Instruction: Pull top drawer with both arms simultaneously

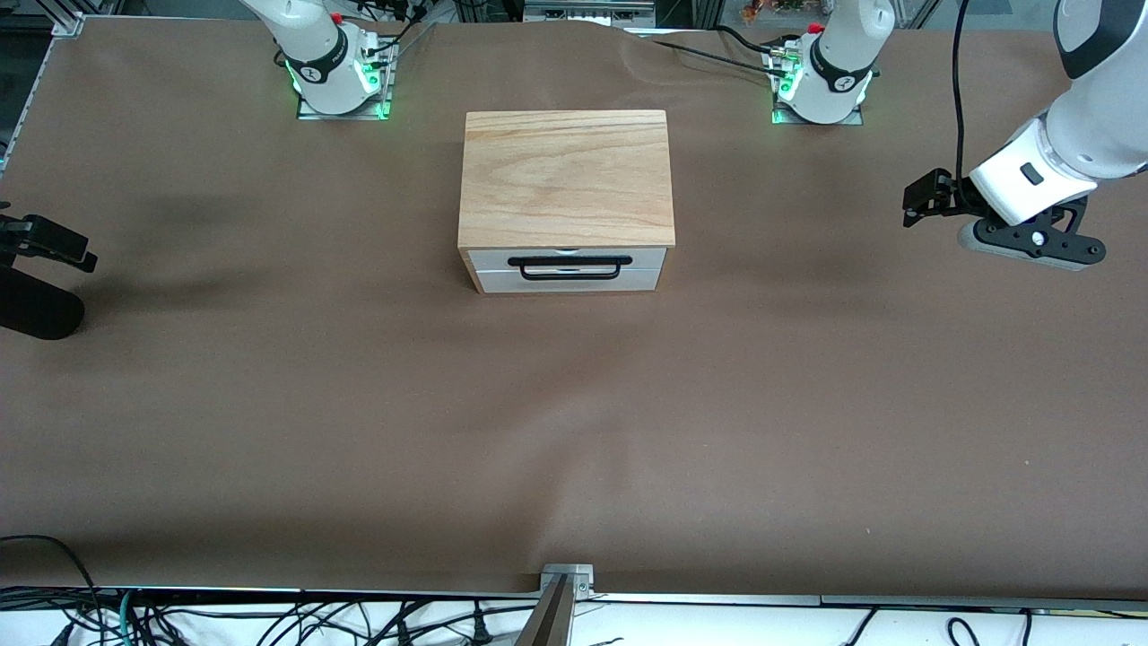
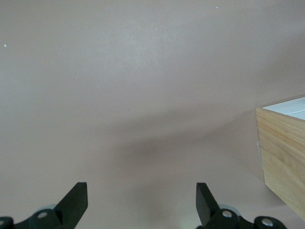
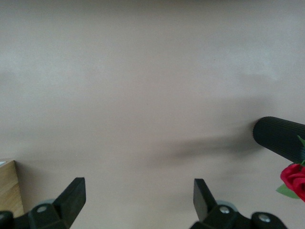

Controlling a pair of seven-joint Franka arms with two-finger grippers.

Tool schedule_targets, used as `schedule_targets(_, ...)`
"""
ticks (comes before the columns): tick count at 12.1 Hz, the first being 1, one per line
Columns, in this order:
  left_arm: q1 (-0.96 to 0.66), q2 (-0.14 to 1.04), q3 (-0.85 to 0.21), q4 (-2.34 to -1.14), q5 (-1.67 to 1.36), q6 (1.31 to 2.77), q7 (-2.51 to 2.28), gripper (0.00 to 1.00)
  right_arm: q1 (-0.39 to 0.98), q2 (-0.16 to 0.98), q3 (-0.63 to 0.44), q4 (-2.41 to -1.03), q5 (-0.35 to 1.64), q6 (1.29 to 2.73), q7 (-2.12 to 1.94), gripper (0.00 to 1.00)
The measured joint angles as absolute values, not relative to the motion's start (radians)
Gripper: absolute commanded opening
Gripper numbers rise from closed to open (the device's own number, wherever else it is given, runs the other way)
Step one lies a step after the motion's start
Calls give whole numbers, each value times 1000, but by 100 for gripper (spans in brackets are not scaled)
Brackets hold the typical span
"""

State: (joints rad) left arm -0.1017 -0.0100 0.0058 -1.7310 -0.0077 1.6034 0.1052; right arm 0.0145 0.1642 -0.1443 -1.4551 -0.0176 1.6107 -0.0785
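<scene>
Brown paper covers the whole table (image 1: 359, 431), and from where I stand both grippers hang out at its two ends, well apart from the cabinet in the middle.

At the left edge of the front view, about mid-height, the right gripper (image 1: 40, 240) shows only as a black shape over bare table. Its own wrist view has its two black fingers (image 3: 71, 195) spread wide with nothing between them, just table below. A sliver of the cabinet's wood side (image 3: 9, 188) peeks in at that picture's lower left corner, and a black ribbed cylinder (image 3: 279, 138) with a red flower (image 3: 293, 177) beside it sits at the right edge.

In the upper centre of the front view stands the cabinet (image 1: 566, 176), oak-grain board on top. The top drawer (image 1: 565, 261) is fully closed, its white front facing the front camera, with the wide black bar handle (image 1: 565, 267) untouched.

At the right edge, upper part, the left gripper (image 1: 928, 202) hovers over the table. Its fingers (image 2: 74, 202) are likewise spread wide and empty, with the cabinet's corner at the right edge of its wrist view.
</scene>
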Motion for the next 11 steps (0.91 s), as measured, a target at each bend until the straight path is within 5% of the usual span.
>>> schedule_targets(11, -102, -10, 6, -1730, -8, 1593, 105, 100, 14, 164, -144, -1455, -18, 1612, -88, 100)
